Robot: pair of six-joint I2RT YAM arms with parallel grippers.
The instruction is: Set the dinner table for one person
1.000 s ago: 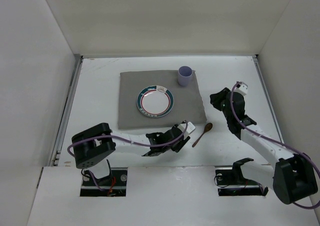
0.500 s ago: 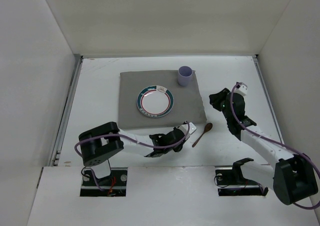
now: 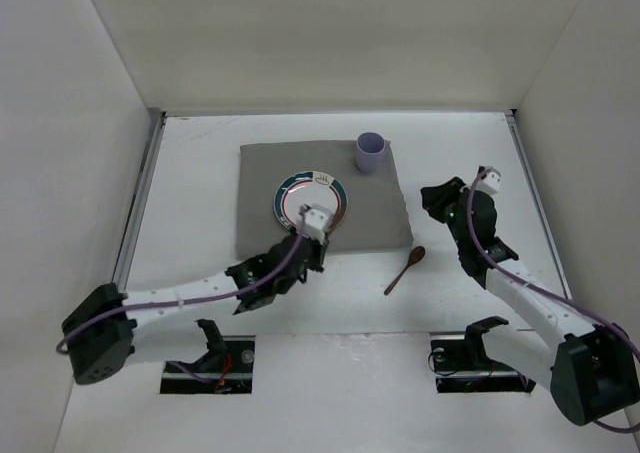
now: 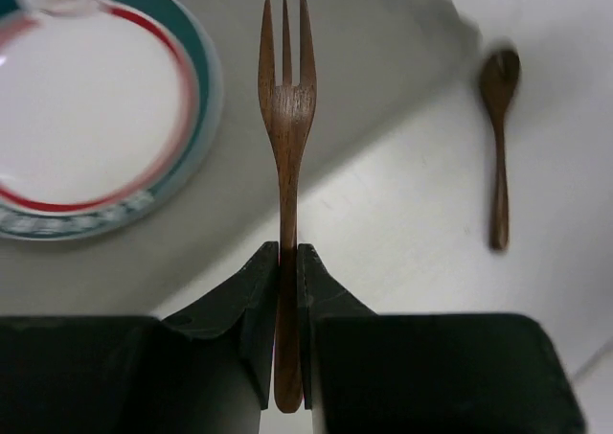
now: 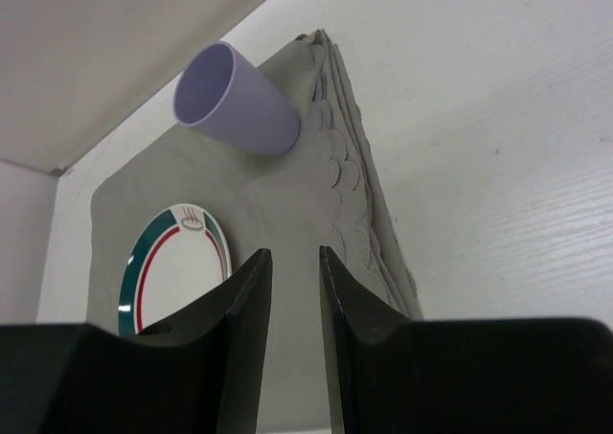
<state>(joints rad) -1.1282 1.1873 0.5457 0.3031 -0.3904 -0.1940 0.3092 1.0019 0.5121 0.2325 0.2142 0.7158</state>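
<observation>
My left gripper (image 4: 287, 247) is shut on the handle of a brown wooden fork (image 4: 285, 99), tines pointing away, held above the near edge of the grey mat (image 4: 364, 60). In the top view this gripper (image 3: 303, 241) hangs over the mat's near edge, just below the plate (image 3: 290, 198). The teal and red rimmed plate (image 4: 86, 118) lies on the mat, left of the fork. A wooden spoon (image 3: 405, 269) lies on the white dinner table (image 3: 190, 193), in front of the mat's near right corner. My right gripper (image 3: 440, 198) is open and empty, right of the mat.
A lilac cup (image 3: 370, 153) stands on the mat's far right corner; the right wrist view shows it (image 5: 239, 103) beside the mat's scalloped edge (image 5: 350, 194). White walls enclose the table on three sides. The spoon also shows in the left wrist view (image 4: 499, 147).
My left arm has swung from lying along the near edge beside the spoon to reaching forward, its gripper now over the mat's near edge by the plate. The right arm has barely moved.
</observation>
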